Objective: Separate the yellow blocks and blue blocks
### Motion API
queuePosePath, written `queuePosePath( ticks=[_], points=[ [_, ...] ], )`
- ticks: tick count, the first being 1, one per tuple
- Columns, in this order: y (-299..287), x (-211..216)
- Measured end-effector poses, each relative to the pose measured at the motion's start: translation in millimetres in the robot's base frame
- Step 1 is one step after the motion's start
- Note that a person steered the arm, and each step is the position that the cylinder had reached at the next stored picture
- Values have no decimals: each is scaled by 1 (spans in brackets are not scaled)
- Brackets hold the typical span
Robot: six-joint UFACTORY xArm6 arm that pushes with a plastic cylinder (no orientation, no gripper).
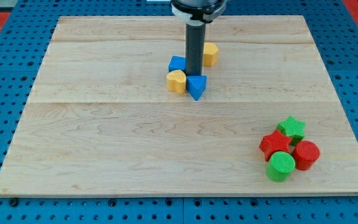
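1. Currently my tip [194,74] holds nothing; it stands inside the cluster near the board's top centre.
2. Blue triangular block [196,86] touches it below; blue block [178,64] and yellow heart-shaped block [176,81] left; yellow block [211,53] upper right.

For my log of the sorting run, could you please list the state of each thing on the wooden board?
My tip: amid the yellow-blue cluster.
Yellow heart block: touching blue triangular block.
Blue cube: beside the rod.
Yellow hexagonal block: behind the rod.
Red and green blocks: clustered bottom right.

Red star [273,145], red cylinder [306,154], green star [291,128] and green cylinder [281,166] cluster on the wooden board [104,149].
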State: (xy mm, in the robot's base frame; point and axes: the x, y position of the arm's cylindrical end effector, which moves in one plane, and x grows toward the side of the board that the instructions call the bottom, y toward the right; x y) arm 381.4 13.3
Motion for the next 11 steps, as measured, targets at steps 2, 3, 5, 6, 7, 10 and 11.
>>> queuePosePath(
  ticks=[2, 3, 5, 6, 7, 10, 11],
  points=[
    [-115, -35],
    [-75, -33],
    [-12, 0],
    [-4, 10],
    [22, 11],
    [91, 47],
    [71, 38]
  ],
)
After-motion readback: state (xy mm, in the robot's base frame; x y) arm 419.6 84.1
